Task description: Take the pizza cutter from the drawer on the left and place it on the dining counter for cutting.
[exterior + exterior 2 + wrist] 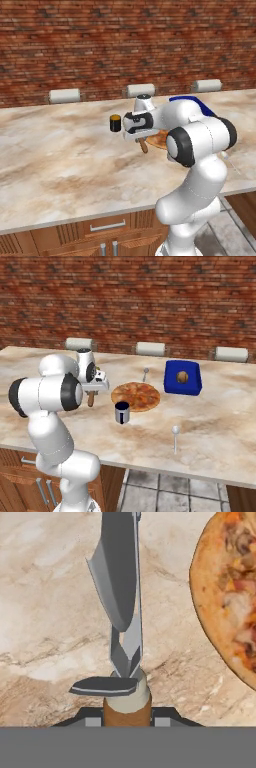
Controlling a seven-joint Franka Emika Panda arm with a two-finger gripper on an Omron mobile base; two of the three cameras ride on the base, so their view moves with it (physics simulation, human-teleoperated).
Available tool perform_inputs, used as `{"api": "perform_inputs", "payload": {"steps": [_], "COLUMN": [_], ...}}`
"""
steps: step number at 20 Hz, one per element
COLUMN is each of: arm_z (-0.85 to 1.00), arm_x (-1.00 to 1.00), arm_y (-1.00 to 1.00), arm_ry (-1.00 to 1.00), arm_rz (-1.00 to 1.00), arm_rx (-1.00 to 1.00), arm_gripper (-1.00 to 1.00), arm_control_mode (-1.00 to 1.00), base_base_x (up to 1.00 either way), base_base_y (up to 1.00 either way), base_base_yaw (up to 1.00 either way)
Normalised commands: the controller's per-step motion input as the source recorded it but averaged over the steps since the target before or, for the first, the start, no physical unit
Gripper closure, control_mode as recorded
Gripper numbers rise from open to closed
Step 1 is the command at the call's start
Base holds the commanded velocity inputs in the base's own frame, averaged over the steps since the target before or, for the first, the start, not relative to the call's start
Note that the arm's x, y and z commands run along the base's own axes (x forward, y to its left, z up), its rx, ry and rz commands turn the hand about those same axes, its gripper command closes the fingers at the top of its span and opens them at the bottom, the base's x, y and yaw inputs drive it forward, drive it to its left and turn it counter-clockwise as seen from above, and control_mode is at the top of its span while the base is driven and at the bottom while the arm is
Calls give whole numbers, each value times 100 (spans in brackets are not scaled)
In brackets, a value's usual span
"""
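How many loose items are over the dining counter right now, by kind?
Pizza cutter, held in the gripper: 1
Pizza: 1
Dark shaker: 1
Blue box: 1
Round brown item in the blue box: 1
Silver mug: 1
Small silver stemmed utensils, kind unclear: 2
Total: 8, all on or above the dining counter.
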Motion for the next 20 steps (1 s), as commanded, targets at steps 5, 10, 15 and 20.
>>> {"api": "perform_inputs", "payload": {"steps": [5, 10, 15, 20], "arm_z": [-30, -18, -14, -16], "arm_x": [15, 23, 24, 8], "arm_y": [0, 0, 0, -1], "arm_ry": [0, 0, 0, 0], "arm_rz": [0, 0, 0, 0], "arm_rx": [0, 0, 0, 0], "arm_gripper": [100, 100, 100, 100], "arm_control_mode": [-100, -100, -100, -100], "base_base_x": [0, 0, 0, 0], "base_base_y": [0, 0, 0, 0], "base_base_yaw": [0, 0, 0, 0]}}
